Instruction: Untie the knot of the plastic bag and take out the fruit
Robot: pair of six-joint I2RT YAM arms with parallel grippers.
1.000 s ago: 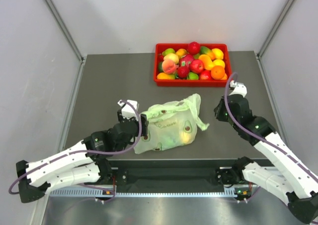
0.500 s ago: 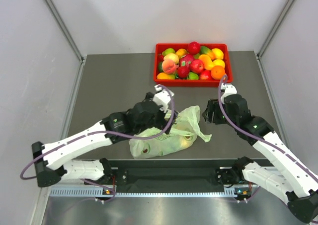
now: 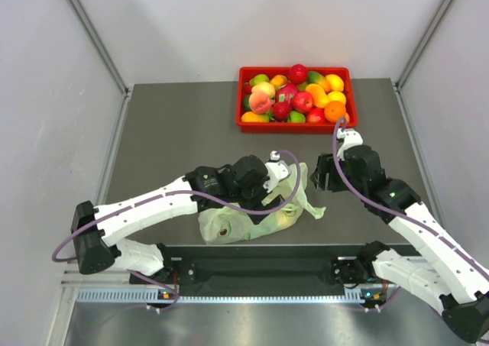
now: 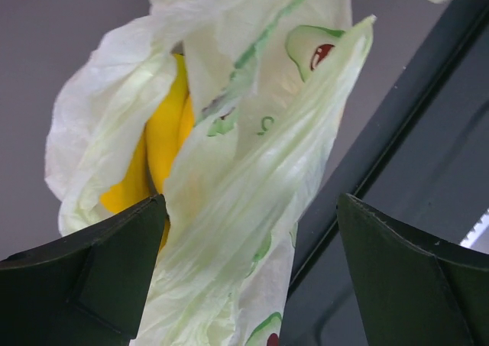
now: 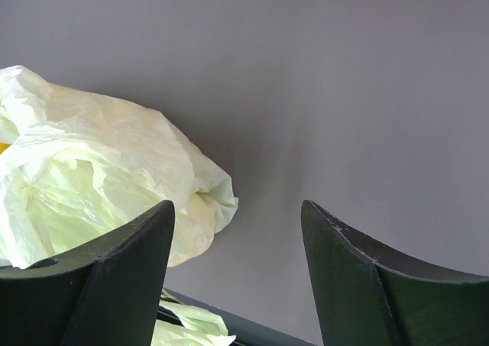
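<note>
The dark grey desk [image 3: 176, 124] carries a red plastic tray [image 3: 294, 127] heaped with toy fruit at its far edge, right of the middle. The crumpled, translucent pale green plastic bag [image 3: 237, 225] lies at the middle of the near edge. The left gripper [image 4: 252, 208] reaches over the bag with its jaws spread wide, a loose fold between them but not pinched. The right gripper [image 5: 237, 208] stands just beside the bag's right end, jaws parted and holding nothing. A yellow banana bunch [image 4: 157, 143] shows inside the bag.

Bright, even overhead light — soft shadows, sharp top view (wrist close-ups softer)
</note>
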